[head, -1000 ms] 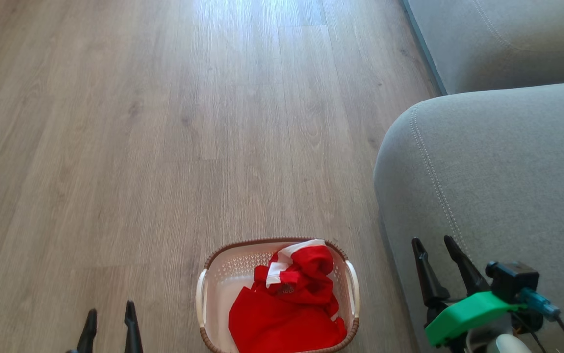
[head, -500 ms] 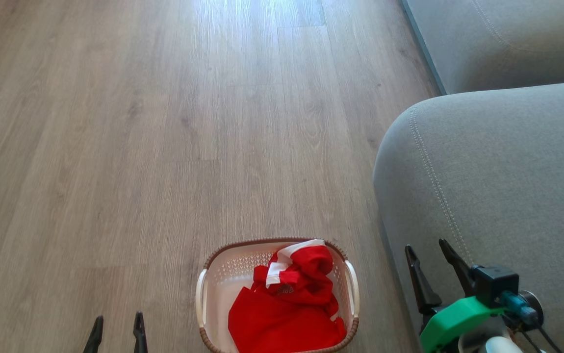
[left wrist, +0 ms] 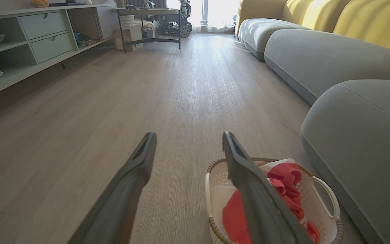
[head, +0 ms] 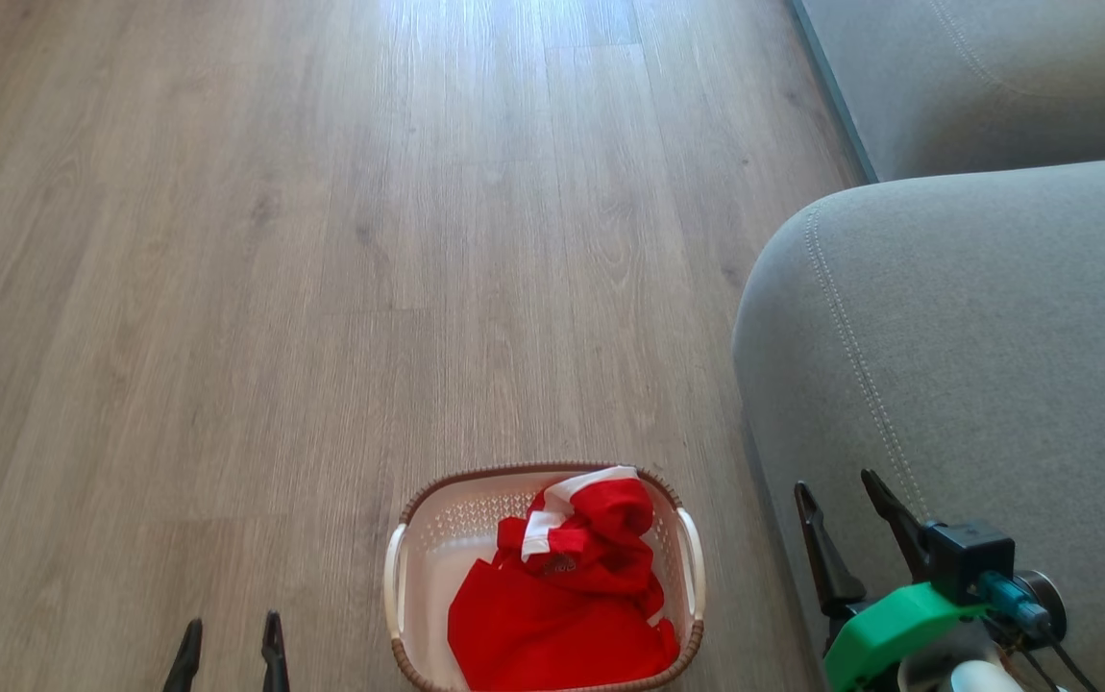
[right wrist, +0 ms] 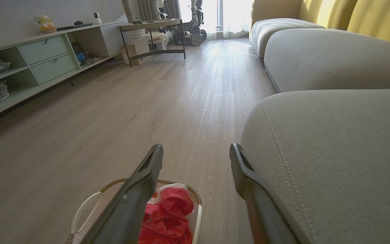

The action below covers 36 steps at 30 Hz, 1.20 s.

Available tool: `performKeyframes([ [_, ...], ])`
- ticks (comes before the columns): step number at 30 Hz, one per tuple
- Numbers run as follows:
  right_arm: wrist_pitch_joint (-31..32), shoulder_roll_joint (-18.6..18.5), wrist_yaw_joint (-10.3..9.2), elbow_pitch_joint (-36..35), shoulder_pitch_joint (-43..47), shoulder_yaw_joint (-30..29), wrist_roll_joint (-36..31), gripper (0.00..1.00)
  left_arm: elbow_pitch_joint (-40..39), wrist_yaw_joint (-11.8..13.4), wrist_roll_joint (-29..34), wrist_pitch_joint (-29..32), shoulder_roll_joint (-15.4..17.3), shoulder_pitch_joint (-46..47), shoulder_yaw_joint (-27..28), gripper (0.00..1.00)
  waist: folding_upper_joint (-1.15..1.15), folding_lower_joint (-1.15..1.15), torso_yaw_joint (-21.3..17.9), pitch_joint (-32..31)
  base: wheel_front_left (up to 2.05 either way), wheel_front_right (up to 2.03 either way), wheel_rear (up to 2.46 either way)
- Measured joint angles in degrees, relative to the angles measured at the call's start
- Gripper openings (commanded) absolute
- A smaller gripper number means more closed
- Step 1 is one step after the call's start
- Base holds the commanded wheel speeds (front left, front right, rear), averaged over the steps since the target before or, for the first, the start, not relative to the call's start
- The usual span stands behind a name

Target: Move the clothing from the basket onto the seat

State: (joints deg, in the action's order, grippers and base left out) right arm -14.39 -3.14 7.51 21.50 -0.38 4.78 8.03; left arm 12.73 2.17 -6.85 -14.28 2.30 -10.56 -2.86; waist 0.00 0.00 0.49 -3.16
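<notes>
Red clothing (head: 567, 596) with white trim lies bunched in the white perforated basket (head: 437, 538) on the wooden floor at the bottom centre of the head view. The grey seat (head: 985, 327) rises just to the basket's right. My left gripper (head: 231, 630) stands open low at the left, apart from the basket. My right gripper (head: 841, 495) is open in front of the seat's edge, right of the basket. The left wrist view shows the open left gripper (left wrist: 188, 139), basket (left wrist: 320, 200) and clothing (left wrist: 283, 176). In the right wrist view are the open right gripper (right wrist: 196, 150), clothing (right wrist: 168, 213), basket (right wrist: 83, 206) and seat (right wrist: 337, 142).
Wooden floor (head: 322, 240) stretches ahead and to the left. A second grey sofa section (head: 985, 77) lies beyond the seat. Pale green shelving with drawers (left wrist: 42, 34) lines the far left wall, and a dark-framed table (left wrist: 151, 20) stands at the room's far end.
My right gripper turned slightly in place. My left gripper moved a little to the right and lower. The basket and clothing stayed put.
</notes>
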Motion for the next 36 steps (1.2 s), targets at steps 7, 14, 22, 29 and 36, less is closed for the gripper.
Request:
performKeyframes([
  [7,0.0,0.01,-0.01,0.0,0.0,-0.01,0.0,1.0,-0.18,0.36,0.0,0.0,0.0,0.0,-0.03,1.0,0.0,0.0,-0.01,0.24,0.0,0.0,0.0],
  [14,0.0,0.01,0.0,-0.01,-0.01,-0.11,0.0,1.0,-0.3,0.36,0.0,0.0,0.0,0.0,-0.11,1.0,0.0,0.0,-0.11,0.73,0.0,0.0,0.0],
  [22,0.0,0.05,0.0,-1.01,-0.12,-1.01,-0.49,1.0,0.35,-0.51,0.96,0.0,0.02,0.46,-1.42,1.0,0.0,0.0,-0.67,2.85,0.0,0.0,0.0],
  [29,-0.01,0.11,0.0,-3.43,-3.12,-2.24,-1.59,1.0,1.63,-1.74,2.38,0.0,0.2,7.65,-2.76,1.0,0.0,0.0,-1.95,8.35,0.0,0.0,0.0],
  [36,-0.08,0.12,0.0,-7.17,-10.31,-3.9,-2.09,1.0,5.15,-3.24,4.13,-0.01,0.21,18.39,-5.15,1.0,0.0,0.0,-4.08,16.67,0.0,0.0,0.0],
])
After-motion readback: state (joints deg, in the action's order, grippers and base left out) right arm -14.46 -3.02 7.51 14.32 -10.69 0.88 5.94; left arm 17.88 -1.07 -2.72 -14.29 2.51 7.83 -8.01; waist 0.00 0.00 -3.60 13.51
